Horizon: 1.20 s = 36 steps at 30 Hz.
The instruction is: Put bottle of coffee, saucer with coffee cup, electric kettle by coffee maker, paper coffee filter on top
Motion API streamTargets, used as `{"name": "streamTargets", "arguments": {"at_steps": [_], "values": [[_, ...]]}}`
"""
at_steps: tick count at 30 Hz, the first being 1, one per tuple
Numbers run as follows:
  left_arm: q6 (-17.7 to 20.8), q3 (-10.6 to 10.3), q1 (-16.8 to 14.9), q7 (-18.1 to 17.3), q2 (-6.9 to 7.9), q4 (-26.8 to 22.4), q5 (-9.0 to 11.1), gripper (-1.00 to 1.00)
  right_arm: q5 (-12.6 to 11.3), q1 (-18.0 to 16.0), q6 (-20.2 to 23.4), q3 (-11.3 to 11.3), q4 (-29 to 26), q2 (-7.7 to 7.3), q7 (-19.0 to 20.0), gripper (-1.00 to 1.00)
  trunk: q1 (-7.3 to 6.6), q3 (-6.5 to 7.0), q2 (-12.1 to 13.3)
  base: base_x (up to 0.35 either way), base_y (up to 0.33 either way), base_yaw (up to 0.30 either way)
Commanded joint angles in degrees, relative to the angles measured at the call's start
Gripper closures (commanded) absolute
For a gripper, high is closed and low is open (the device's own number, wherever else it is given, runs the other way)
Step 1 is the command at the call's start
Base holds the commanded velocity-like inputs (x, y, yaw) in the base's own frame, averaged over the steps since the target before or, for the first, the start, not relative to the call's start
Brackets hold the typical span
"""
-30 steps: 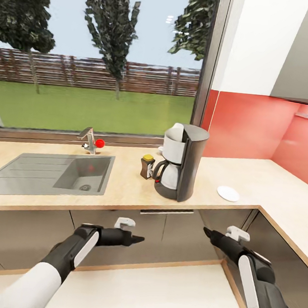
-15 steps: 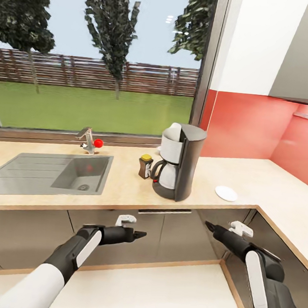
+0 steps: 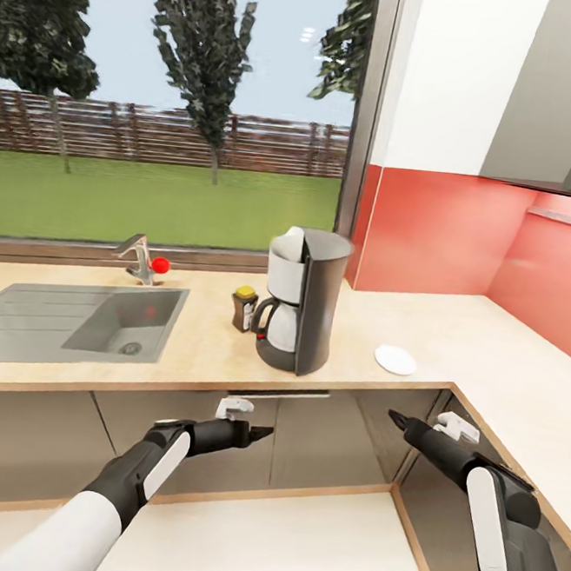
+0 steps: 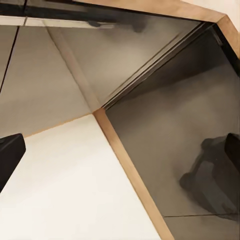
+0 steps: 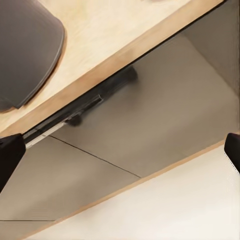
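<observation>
While both the left gripper (image 3: 262, 433) and right gripper (image 3: 394, 416) are hanging empty, open, below the kitchen countertop (image 3: 455, 337), the saucer (image 3: 395, 359) is lying near its front edge, risking knock-off.

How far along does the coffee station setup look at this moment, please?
Done: coffee maker stands on the countertop, bottle of coffee beside it, saucer nearby, what looks like a white filter on top. In hand: nothing; left gripper and right gripper carry nothing. Left: cup, kettle.
</observation>
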Motion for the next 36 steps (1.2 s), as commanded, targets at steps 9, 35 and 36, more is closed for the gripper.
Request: {"name": "streamTargets", "arguments": {"at_steps": [9, 35, 36], "values": [[0.46, -0.03, -0.06, 0.06, -0.09, 0.04, 0.50, -1.00, 0.37, -0.06, 0.29, -0.11, -0.01, 0.00, 0.72, -1.00, 0.05, -0.13, -0.13, 0.085, -0.268, 0.000], [0.32, -0.18, 0.02, 0.06, -0.96, -0.01, 0.43, -1.00, 0.43, -0.06, 0.29, -0.20, 0.08, 0.00, 0.73, -1.00, 0.05, -0.13, -0.13, 0.149, -0.231, 0.055], [0.32, -0.19, 0.03, 0.06, -0.98, -0.01, 0.42, -1.00, 0.44, -0.06, 0.29, -0.20, 0.08, 0.00, 0.73, -1.00, 0.05, -0.13, -0.13, 0.005, -0.255, 0.000]]}}
